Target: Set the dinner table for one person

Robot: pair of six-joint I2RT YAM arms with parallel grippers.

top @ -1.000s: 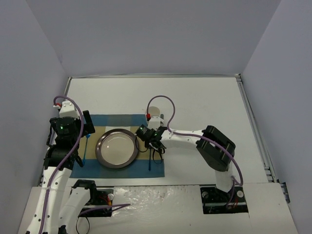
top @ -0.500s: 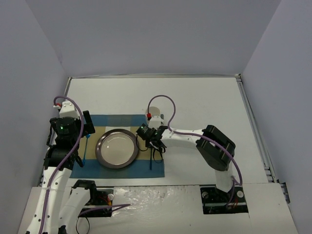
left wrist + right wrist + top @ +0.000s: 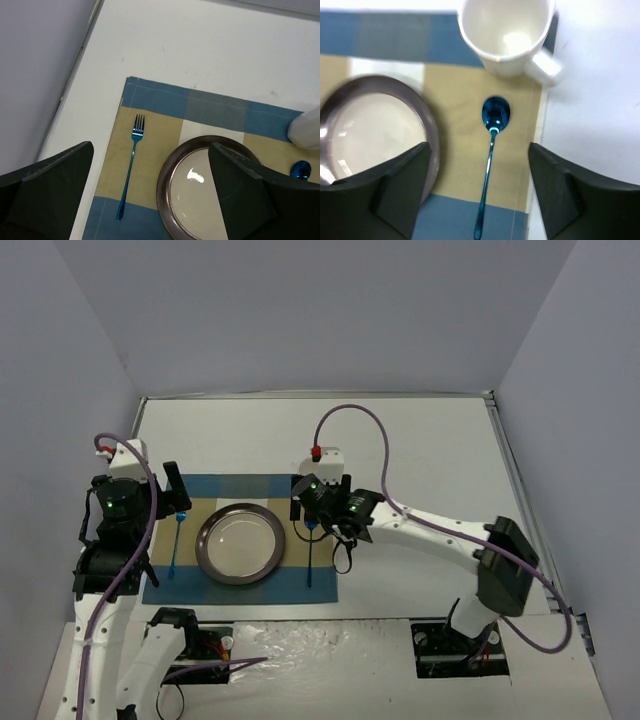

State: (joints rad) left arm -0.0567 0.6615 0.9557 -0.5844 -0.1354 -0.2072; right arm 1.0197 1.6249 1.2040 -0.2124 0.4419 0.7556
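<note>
The left fingers (image 3: 50, 190) were spread and empty above a fork (image 3: 129, 167) on the mat (image 3: 150, 132), left of the plate (image 3: 162, 190). The right fingers (image 3: 395, 192), spread and empty too, flanked a spoon (image 3: 490, 150) below the mug (image 3: 505, 30). The white bench (image 3: 210, 45) filled the frame's top, under the mat.

The dinner table (image 3: 420, 450) is showing a smooth, matt white top. The placemat (image 3: 150, 125) is looking like woven cloth, matt, with a stitched hem. The plate (image 3: 195, 200) is gleaming like metal, its dark rim polished and its pale centre throwing glare. The fork (image 3: 130, 167) and spoon (image 3: 488, 160) are shining as glossy blue metal. The mug (image 3: 505, 30) is looking like smooth, white, glazed ceramic. The left gripper (image 3: 150, 145) is showing dull, dark, plastic-looking fingers (image 3: 45, 190).
</note>
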